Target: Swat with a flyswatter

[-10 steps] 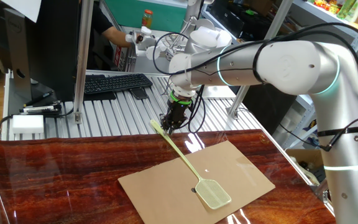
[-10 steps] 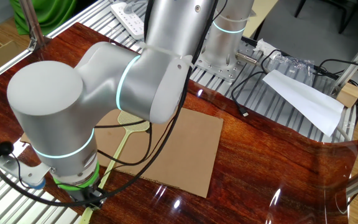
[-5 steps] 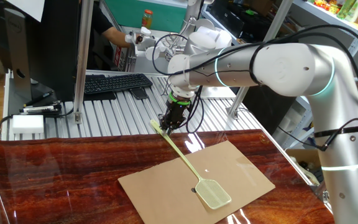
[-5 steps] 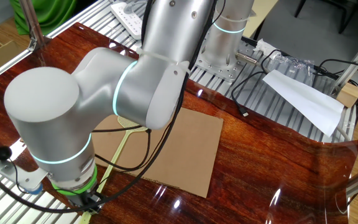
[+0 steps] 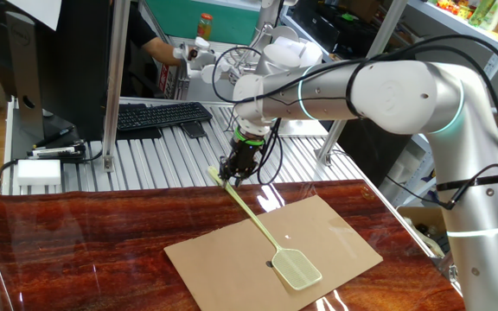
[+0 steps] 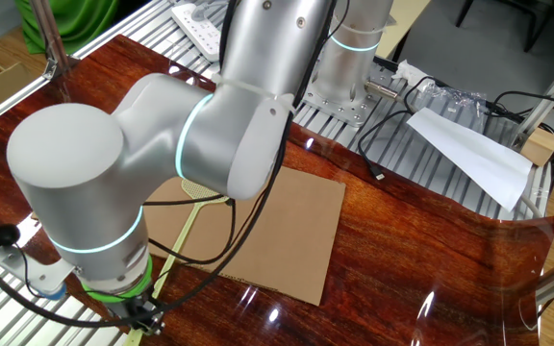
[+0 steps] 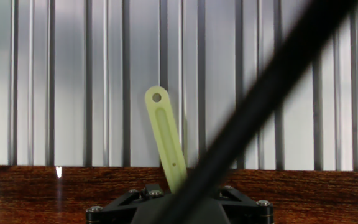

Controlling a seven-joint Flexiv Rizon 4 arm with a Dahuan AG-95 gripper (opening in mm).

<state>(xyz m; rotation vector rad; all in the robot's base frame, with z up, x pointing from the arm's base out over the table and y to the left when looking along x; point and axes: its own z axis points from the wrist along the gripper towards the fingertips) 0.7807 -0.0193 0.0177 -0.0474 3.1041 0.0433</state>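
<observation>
Flyswatter (image 5: 262,229) handle end in gripper (image 5: 231,173)

1. The arm (image 5: 405,86) has thick, rounded, silver-grey links with a smooth matte finish.
2. Thin teal-lit rings mark the joints.
3. A bright green collar (image 5: 249,135) sits at the wrist, above a small black gripper (image 5: 230,171).
4. Black cables (image 5: 271,151) loop loosely around the wrist and forearm.
5. In the hand view, the black gripper base (image 7: 179,202) carries small silver screws.
</observation>
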